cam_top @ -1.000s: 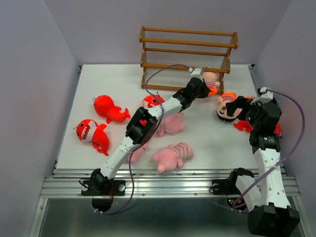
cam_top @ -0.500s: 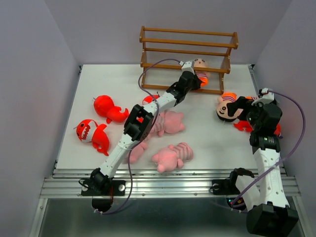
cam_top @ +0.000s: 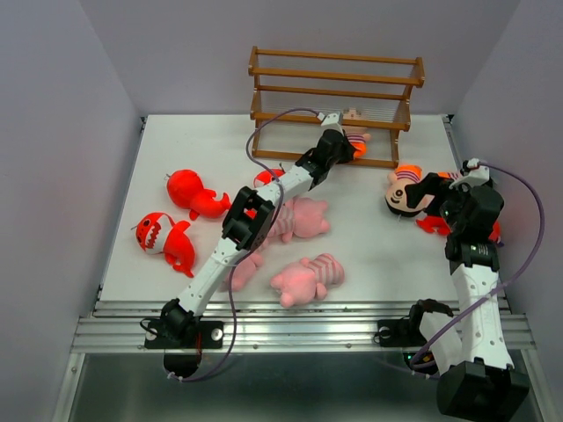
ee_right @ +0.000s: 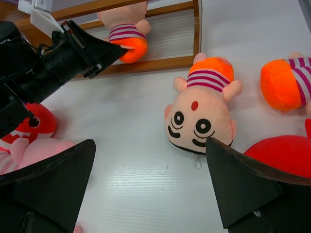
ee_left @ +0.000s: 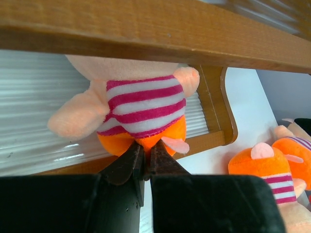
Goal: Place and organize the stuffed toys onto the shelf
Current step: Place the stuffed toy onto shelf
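The shelf (cam_top: pixel 334 69) stands at the back of the table. My left gripper (ee_left: pixel 144 151) is shut on the orange foot of a striped doll (ee_left: pixel 141 104). That doll rests on the slats of the shelf's lowest level, towards its right end (cam_top: pixel 355 132), under a wooden rail (ee_left: pixel 146 29). My right gripper (ee_right: pixel 149 145) hangs open over bare table, just in front of a second doll (ee_right: pixel 199 111) lying face up. A third doll (ee_right: pixel 286 82) lies to the right of that one.
Two red sharks (cam_top: pixel 189 192) (cam_top: pixel 167 237) lie at the left, another (cam_top: pixel 271 180) under my left arm and another (ee_right: pixel 286 155) by my right gripper. Pink striped animals (cam_top: pixel 303 220) (cam_top: pixel 308 277) lie mid-table, and another (cam_top: pixel 242 272) sits partly under the left arm.
My left gripper has carried the striped doll from in front of the shelf back and leftwards onto its lowest level. The right arm has barely moved.
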Controlling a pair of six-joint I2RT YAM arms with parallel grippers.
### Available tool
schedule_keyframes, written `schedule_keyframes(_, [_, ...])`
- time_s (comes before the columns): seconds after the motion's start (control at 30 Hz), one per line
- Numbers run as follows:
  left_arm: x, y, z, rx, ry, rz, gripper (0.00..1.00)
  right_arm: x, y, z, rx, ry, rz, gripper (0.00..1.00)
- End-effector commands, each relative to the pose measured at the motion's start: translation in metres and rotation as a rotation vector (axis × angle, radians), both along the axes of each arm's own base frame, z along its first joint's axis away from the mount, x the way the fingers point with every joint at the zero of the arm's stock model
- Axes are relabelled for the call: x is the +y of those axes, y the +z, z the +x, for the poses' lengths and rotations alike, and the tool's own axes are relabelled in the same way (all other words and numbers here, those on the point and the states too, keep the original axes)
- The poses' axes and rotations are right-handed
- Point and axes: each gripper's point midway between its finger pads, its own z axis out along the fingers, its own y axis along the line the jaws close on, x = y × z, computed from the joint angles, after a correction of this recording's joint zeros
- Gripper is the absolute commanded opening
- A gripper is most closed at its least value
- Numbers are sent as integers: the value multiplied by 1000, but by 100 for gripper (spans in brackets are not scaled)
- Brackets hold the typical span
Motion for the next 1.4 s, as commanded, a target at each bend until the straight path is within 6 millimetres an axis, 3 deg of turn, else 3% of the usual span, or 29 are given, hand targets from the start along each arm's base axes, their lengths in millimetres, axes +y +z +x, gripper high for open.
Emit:
schedule_keyframes(0.0, [-3,47,8,-76,-10,-59,13,-2,18,3,-74,-4,-12,100])
schedule_keyframes(0.67, [-7,51,-1,-51,-58,-64,43,-5,19,2,-89,-13,-14,100])
schedule_keyframes(0.93, [-5,67,-4,-65,-58,-75,47,-8,19,2,-90,-22,-15,100])
schedule_keyframes(1.1, [-4,64,-5,-53,-57,-69,53,-7,20,2,-96,-22,-17,100])
schedule_keyframes(1.37, [-3,62,-6,-40,-50,-71,53,-7,21,1,-101,-22,-18,100])
